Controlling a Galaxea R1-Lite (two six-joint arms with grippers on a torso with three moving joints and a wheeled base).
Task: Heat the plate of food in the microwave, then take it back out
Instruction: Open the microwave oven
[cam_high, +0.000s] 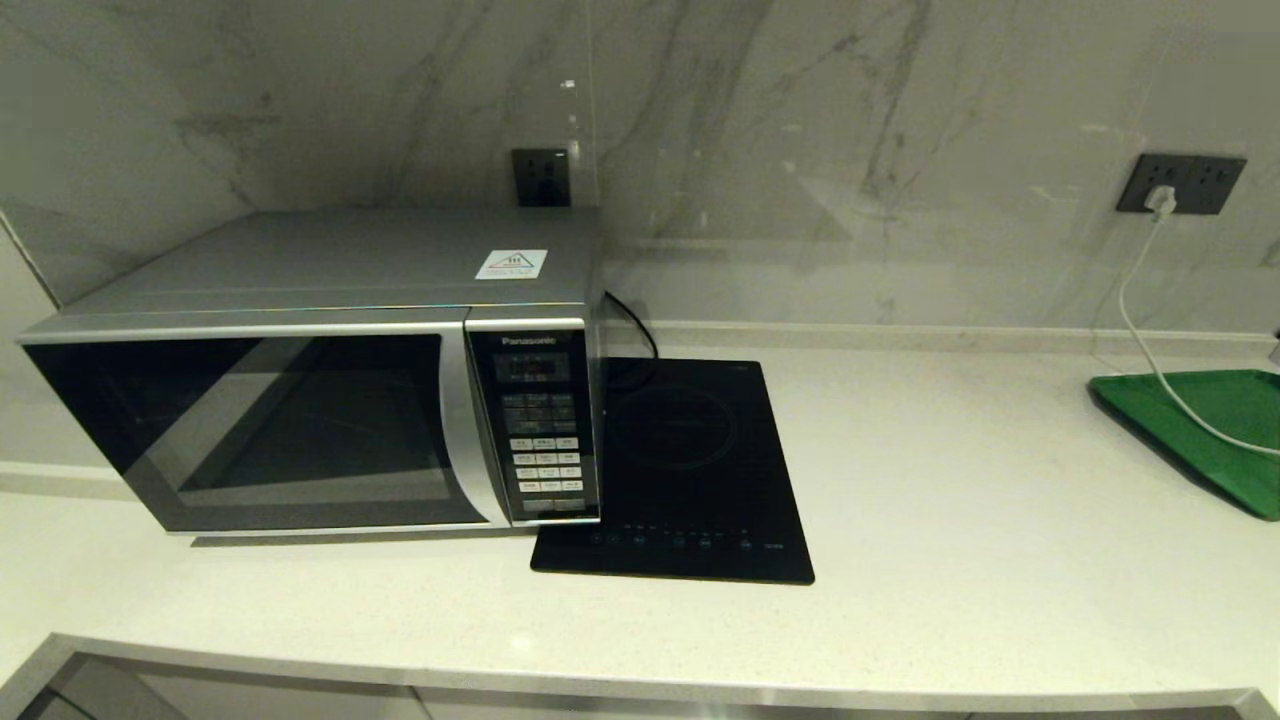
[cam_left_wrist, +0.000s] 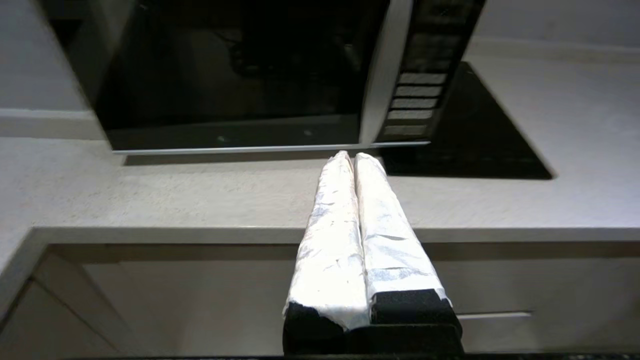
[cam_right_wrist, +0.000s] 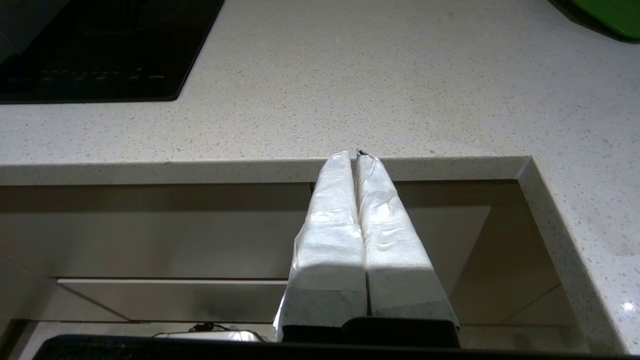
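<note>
Both of my left gripper's (cam_left_wrist: 348, 159) white-wrapped fingers (cam_left_wrist: 330, 220) are pressed together with nothing between them, pointing at the lower front of the microwave (cam_left_wrist: 240, 75) from out over the counter edge (cam_left_wrist: 150, 232). My right gripper (cam_right_wrist: 352, 156) is clenched the same way, empty, parked low in front of the counter near its front lip, with the induction hob (cam_right_wrist: 95, 50) off to one side and a corner of the green tray (cam_right_wrist: 612, 15) at the other.

I see no plate of food in any view; it may be behind the dark glass door (cam_high: 250, 425), which is closed, but I cannot see through it. The part of the green tray that shows holds nothing except a white cable (cam_high: 1150, 330) trailing across it from the wall socket.

My guess is the plate will be light, stiff plastic and a bit slick, with loose sticks that slide if it tilts, so I would pinch its raised rim and keep it level. The microwave looks heavy enough to stay put. The handle on the door is the curved silver strip (cam_high: 462, 430) beside the button panel (cam_high: 540, 440).
</note>
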